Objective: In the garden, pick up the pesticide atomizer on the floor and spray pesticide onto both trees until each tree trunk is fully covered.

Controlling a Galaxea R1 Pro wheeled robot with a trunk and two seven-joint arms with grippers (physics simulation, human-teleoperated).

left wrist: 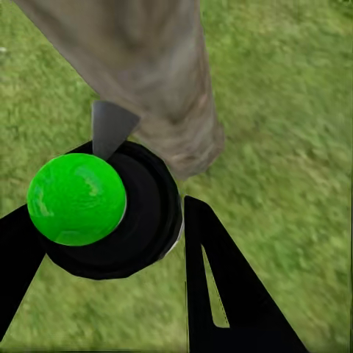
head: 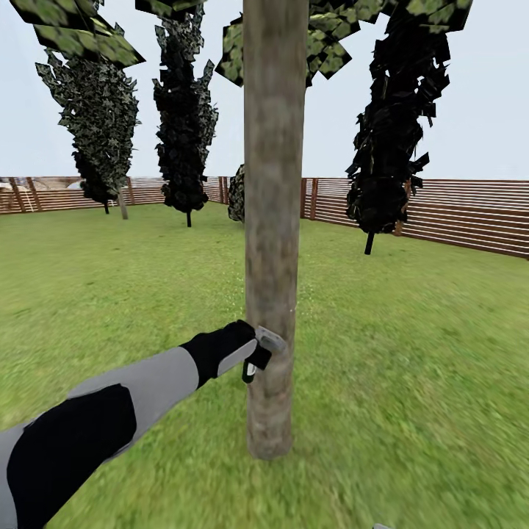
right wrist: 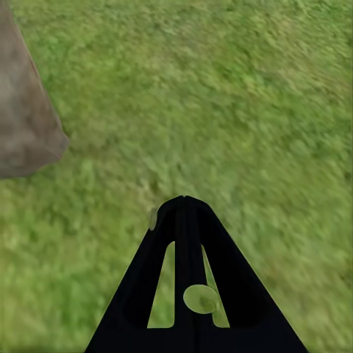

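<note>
A: Where the head view looks across the green grass lawn, what stands at centre?

B: 1 straight mottled grey-brown tree trunk, rising from the grass, with the brown slatted wooden fence and dark narrow trees behind. The grey-and-black left arm reaches in; its left gripper holds a small item with a grey nozzle piece against the trunk's near side.

A: What does the left wrist view add?

B: The item itself: the pesticide atomizer, a black round body with a bright green ball-shaped cap and a grey nozzle tip pointing at the trunk. The 2 black fingers are clamped on its sides.

A: And the right wrist view?

B: The right gripper, its 2 black fingers pressed together with nothing between, hanging over grass near the trunk's base.
</note>
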